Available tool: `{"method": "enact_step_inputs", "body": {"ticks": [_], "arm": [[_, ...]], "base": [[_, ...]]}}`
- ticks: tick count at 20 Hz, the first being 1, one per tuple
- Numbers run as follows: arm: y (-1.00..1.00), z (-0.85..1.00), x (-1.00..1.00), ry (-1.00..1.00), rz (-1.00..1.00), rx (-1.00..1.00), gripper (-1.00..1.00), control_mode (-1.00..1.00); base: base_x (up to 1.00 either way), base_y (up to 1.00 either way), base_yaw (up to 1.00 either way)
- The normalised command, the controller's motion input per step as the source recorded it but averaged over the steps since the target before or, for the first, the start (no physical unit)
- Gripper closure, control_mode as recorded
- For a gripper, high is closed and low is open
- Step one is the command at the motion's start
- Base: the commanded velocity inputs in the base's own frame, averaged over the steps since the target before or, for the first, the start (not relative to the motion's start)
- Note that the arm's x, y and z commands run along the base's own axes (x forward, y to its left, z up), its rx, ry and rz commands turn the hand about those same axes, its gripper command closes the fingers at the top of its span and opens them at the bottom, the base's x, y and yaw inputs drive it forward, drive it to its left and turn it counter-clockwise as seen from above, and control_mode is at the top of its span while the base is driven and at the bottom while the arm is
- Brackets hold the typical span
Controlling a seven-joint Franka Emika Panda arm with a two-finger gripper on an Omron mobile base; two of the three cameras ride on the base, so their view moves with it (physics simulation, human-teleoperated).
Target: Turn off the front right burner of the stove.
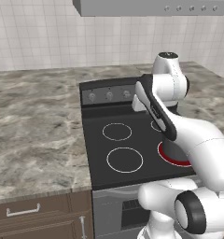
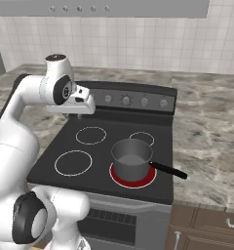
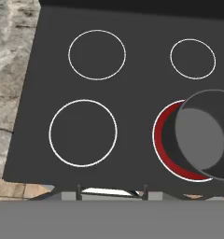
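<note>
The stove (image 2: 60, 168) is seen as a black glass-top range with four ring-marked circles, a raised black rear panel (image 2: 133, 100) carrying a row of small grey knobs, and a grey oven front. The front right burner (image 2: 120, 179), at about four o'clock on the cooktop, is outlined by a thin pale ring and filled with red glow, so it is lit.

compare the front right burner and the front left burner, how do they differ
The front right burner glows red; the front left burner is dark inside its white ring. The front right burner has a grey pot standing on it; the front left burner is bare. Both are large circles on the black stove, bigger than the two rear rings.
</note>
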Motion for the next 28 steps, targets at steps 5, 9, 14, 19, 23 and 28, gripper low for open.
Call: {"method": "enact_step_inputs", "body": {"ticks": [5,9,14,19,23,28], "arm": [[-0.08,0.00,-0.11,0.00,0.00,0.01,-1.00,-1.00],[-0.47,0.00,-0.03,-0.13,0.00,0.10,-1.00,-1.00],[-0.62,0.00,0.00,-0.15,-0.01,0.10,-1.00,-1.00],[-0.78,0.00,0.00,-0.17,-0.01,0.15,-1.00,-1.00],[-0.44,0.00,0.03,-0.20,-0.07,0.07,-1.00,-1.00],[-0.22,0.00,0.16,-0.14,-0.12,0.06,-1.00,-1.00]], "base": [[0.00,0.00,0.00],[0.00,0.00,0.00],[0.00,0.00,0.00],[0.00,0.00,0.00],[0.00,0.00,0.00],[0.00,0.00,0.00]]}}
